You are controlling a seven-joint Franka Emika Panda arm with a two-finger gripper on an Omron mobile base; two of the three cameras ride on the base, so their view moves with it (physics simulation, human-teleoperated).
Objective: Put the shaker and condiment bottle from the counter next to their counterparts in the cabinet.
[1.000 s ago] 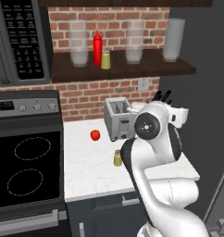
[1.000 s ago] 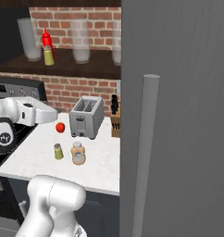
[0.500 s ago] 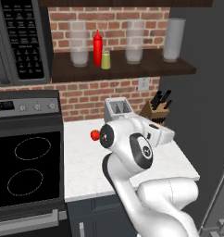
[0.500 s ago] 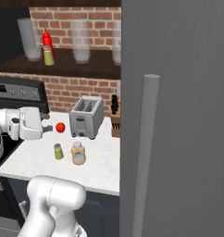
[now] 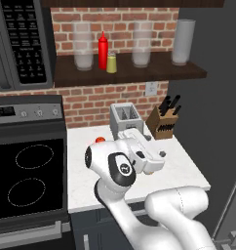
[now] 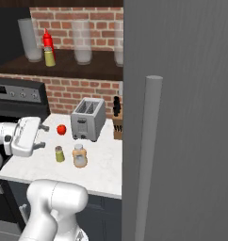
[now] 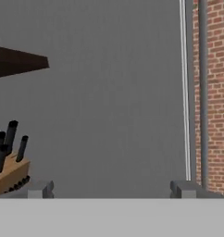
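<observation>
Yellow-olive shaker (image 6: 59, 154) stands just beside condiment bottle (image 6: 79, 156) on the counter (image 6: 106, 172); fingers (image 7: 40, 189) spread wide, empty.

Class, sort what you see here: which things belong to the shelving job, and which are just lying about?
Job things: shaker, condiment bottle, red squeeze bottle, shelf shaker, cabinet, open gripper.

Lying about: toaster, tomato, knife block, glass jars, microwave, stove.
</observation>
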